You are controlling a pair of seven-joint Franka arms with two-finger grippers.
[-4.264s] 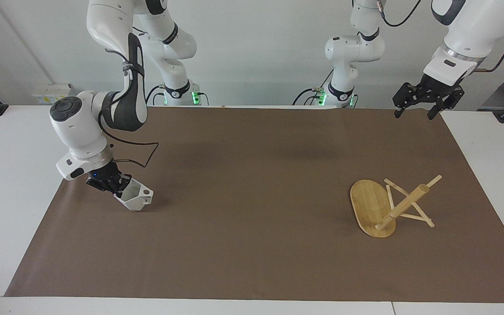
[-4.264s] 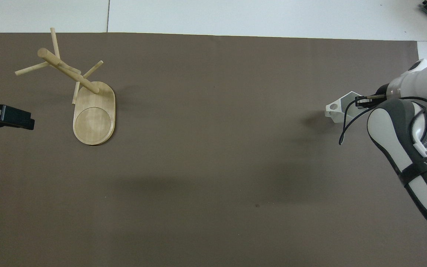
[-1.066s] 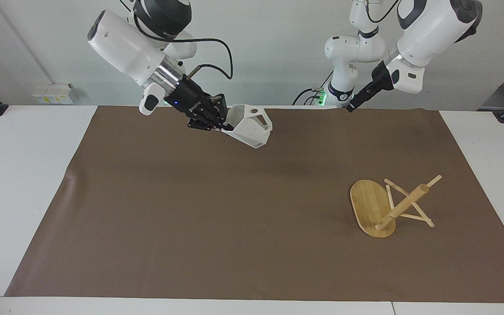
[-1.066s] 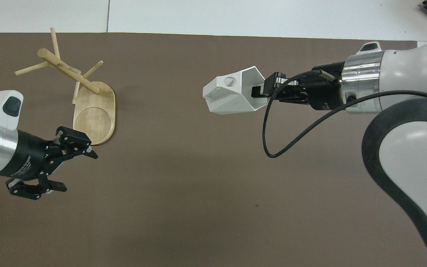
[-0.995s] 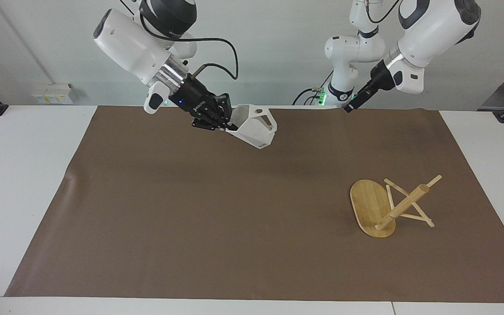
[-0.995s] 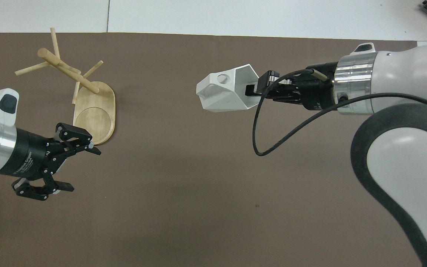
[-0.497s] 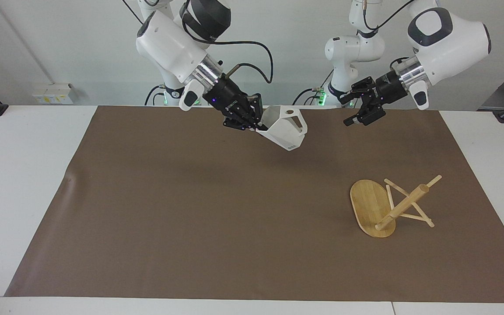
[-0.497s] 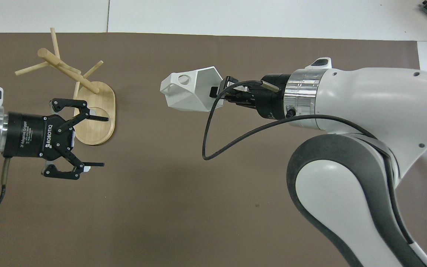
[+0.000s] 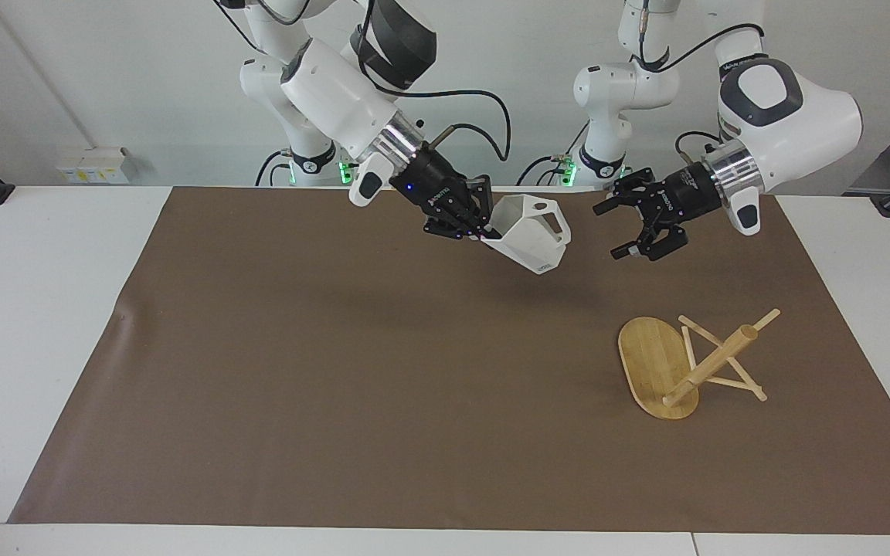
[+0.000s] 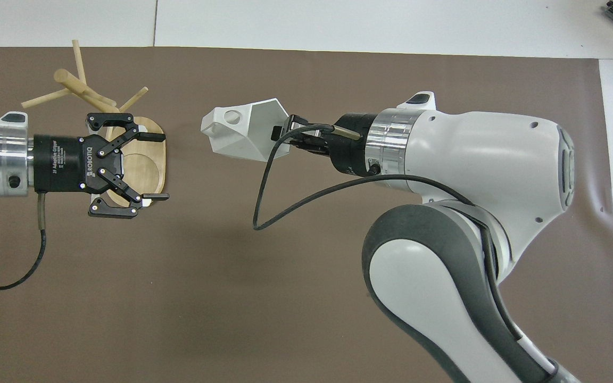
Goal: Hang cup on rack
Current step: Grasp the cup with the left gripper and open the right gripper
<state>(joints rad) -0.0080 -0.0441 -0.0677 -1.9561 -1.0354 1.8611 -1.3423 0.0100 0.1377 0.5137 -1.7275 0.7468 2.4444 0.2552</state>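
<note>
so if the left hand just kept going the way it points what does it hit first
Most likely the cup held in the right hand. The left hand is open, up in the air and aimed at it, nothing between. Whether their heights line up exactly is hard to judge.

Middle of mat point(image 9: 383, 371): bare brown surface, open for passage.
Air over mat's middle, robots' side: taken by right gripper point(image 9: 484, 224) clamped on rim of white cup point(image 9: 530, 232), held up and tilted, handle toward left arm's end.
Air between cup and left gripper point(image 9: 621, 229): narrow open gap; fingers spread wide, pointing at cup.
Left arm's end of mat: blocked by rack point(image 9: 684, 363), standing upright on flat base, post pointing up, pegs sticking out toward mat's edge.
Between rack and left gripper: open mat, apart in facing view.
</note>
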